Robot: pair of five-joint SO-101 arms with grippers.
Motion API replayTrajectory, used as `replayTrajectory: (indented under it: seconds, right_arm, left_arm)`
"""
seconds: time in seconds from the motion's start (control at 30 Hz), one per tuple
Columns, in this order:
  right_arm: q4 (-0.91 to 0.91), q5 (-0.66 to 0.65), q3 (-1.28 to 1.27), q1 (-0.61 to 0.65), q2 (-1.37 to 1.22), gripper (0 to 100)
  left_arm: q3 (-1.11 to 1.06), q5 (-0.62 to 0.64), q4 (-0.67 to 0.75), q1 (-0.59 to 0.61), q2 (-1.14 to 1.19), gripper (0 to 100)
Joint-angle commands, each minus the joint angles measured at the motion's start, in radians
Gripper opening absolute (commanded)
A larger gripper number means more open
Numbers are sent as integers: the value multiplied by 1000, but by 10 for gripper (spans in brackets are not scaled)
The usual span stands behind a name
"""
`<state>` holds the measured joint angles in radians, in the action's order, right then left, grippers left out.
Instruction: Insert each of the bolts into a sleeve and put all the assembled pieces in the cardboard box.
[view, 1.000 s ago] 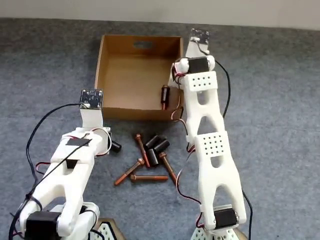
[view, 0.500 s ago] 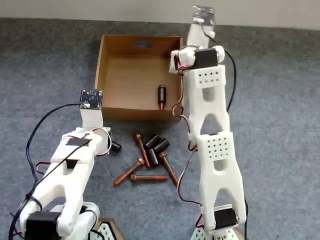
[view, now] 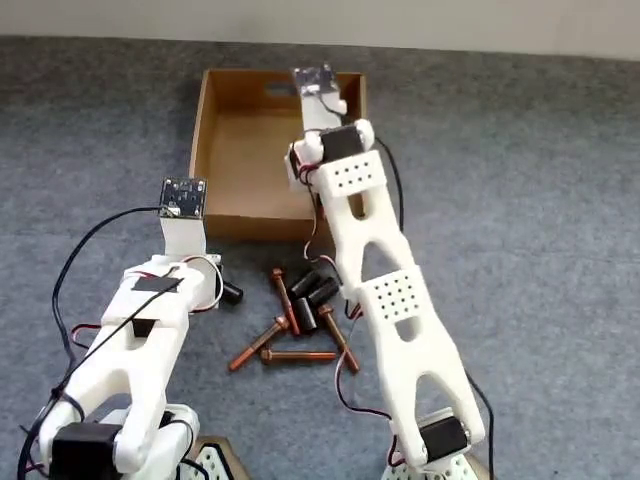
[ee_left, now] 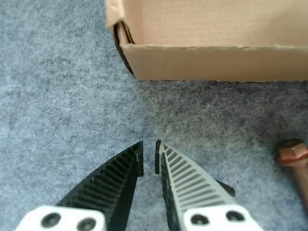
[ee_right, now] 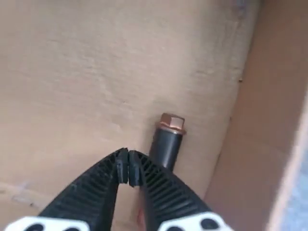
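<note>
Over the last 1 s my right arm has swung leftward from the box's right wall to over its interior. The assembled piece [ee_right: 168, 139], which was at that wall by the arm, now lies free on the floor of the cardboard box [view: 203, 140], close to a side wall. My right gripper [ee_right: 128, 167] hangs just beside it, jaws nearly together with nothing between them. Judgement: piece 1 is delivered and released, so that arm is free for the next pair. My left gripper [ee_left: 148, 156] has not shifted. It sits low over the carpet [ee_left: 57, 96] just outside the box's near corner, jaws at a narrow slit, empty. Outside the box, between the arms, I count 4 bolts [view: 299, 354] and 4 sleeves [view: 305, 315], with 1 sleeve apart beside the left arm. By my reckoning 4 assemblies remain. Materials: the bolts are copper-coloured metal with slim shanks and flanged hex heads. The sleeves are short black cylinders, smooth and matte. The box is plain brown corrugated board with a hand slot in the far wall. The carpet is grey, short-pile and nubbly, and likely to stop parts rolling.
</note>
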<state>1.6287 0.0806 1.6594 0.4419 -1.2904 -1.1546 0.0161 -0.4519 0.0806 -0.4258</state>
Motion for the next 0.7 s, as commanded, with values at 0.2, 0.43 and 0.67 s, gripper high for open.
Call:
replayTrajectory:
  seconds: [0.2,0.43,0.67]
  right_arm:
    - [-45,-9,90,-8,-16,6]
    - [-45,-9,97,-84,-5,6]
    - [-45,-5,99,-88,19,6]
  left_arm:
    - [18,-8,17,-18,2,70]
    - [18,-8,17,-18,2,70]
    - [18,-8,17,-18,2,70]
